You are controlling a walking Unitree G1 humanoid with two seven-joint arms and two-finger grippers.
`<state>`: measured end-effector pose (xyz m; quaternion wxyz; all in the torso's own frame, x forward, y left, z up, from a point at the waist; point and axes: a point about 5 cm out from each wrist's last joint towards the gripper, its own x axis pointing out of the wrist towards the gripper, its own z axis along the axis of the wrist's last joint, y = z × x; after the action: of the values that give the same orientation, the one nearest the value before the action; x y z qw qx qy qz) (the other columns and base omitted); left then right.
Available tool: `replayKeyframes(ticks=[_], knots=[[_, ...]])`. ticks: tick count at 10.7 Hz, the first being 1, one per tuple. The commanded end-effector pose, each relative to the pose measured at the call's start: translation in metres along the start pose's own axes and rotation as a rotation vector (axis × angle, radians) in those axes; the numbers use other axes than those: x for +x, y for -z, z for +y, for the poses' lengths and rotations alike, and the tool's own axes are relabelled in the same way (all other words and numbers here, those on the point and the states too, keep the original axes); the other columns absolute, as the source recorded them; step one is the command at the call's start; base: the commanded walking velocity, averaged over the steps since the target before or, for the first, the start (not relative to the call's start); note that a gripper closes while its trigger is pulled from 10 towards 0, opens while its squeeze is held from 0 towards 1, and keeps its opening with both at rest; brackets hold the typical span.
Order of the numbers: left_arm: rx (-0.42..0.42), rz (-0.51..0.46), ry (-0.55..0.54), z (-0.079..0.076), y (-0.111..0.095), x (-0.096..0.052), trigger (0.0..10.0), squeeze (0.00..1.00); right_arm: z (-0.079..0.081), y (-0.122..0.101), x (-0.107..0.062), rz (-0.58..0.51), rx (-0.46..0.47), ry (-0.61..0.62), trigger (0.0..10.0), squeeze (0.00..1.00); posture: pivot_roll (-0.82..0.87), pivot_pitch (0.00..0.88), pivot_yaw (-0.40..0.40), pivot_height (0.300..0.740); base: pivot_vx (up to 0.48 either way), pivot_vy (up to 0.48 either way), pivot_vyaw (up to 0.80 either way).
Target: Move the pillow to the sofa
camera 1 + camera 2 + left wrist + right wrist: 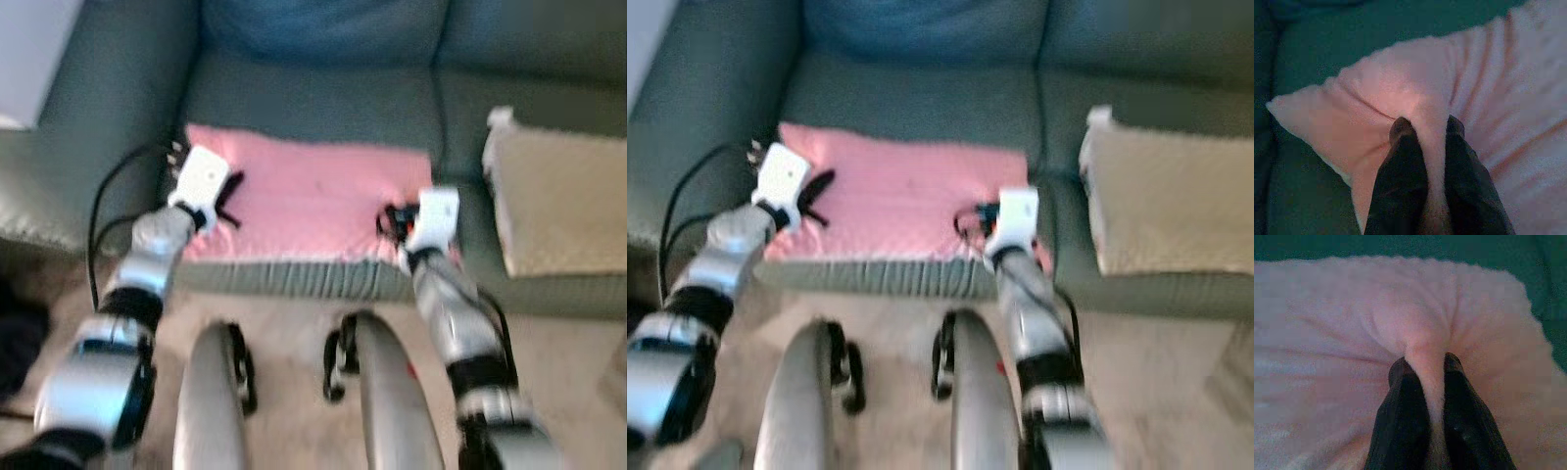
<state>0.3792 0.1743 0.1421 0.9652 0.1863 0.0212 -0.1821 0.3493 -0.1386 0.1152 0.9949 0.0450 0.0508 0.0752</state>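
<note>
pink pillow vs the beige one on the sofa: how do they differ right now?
Colour: the pink pillow is pink, the beige pillow tan.
Place: the pink one is held over the left seat, the beige one on the seat to the robot's right.
Grip: the left gripper and right gripper each pinch a fold of the pink one; nothing touches the beige one.
The beige one rests on the green sofa.

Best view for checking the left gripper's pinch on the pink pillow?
Left wrist view: the left gripper has a fold of the pink pillow pinched between both black fingers, near a corner. The eye views are blurred; they place it at the pillow's left edge over the sofa. The right wrist view shows the right gripper pinching likewise.
</note>
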Motion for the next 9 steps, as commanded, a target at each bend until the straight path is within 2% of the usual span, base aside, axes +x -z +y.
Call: replayKeyframes(ticks=[1,2,4,5,6,9], knots=[[0.022,0.052,-0.016,0.004,0.012,-0.004,10.0,0.00,-0.007,0.014,-0.002,0.063,0.016,0.006,10.0,0.00,-0.05,0.539,-0.021,0.646,0.000,0.000,0.00],[0.031,0.062,-0.032,0.005,0.009,-0.001,10.0,0.00,-0.003,0.007,0.006,0.060,-0.010,-0.020,10.0,0.00,-0.05,0.545,-0.023,0.646,0.000,0.000,0.00],[0.035,0.068,-0.031,-0.004,0.001,0.010,10.0,0.00,-0.013,-0.011,0.021,0.037,-0.058,0.005,10.0,0.00,-0.07,0.550,-0.029,0.646,0.000,0.000,0.00],[0.036,0.066,-0.034,-0.010,-0.004,0.016,10.0,0.00,-0.024,-0.015,0.022,0.035,-0.068,0.037,10.0,0.00,-0.06,0.548,-0.031,0.646,0.000,0.000,0.00],[0.049,0.056,-0.037,-0.013,-0.007,0.018,10.0,0.00,-0.026,-0.014,0.022,0.037,-0.076,0.034,10.0,0.00,-0.06,0.548,-0.031,0.646,0.000,0.000,0.00],[0.132,0.021,0.024,-0.023,-0.017,0.024,10.0,0.00,-0.013,-0.014,0.024,-0.006,-0.044,-0.010,10.0,0.00,-0.08,0.540,-0.040,0.646,0.000,0.000,0.00]])
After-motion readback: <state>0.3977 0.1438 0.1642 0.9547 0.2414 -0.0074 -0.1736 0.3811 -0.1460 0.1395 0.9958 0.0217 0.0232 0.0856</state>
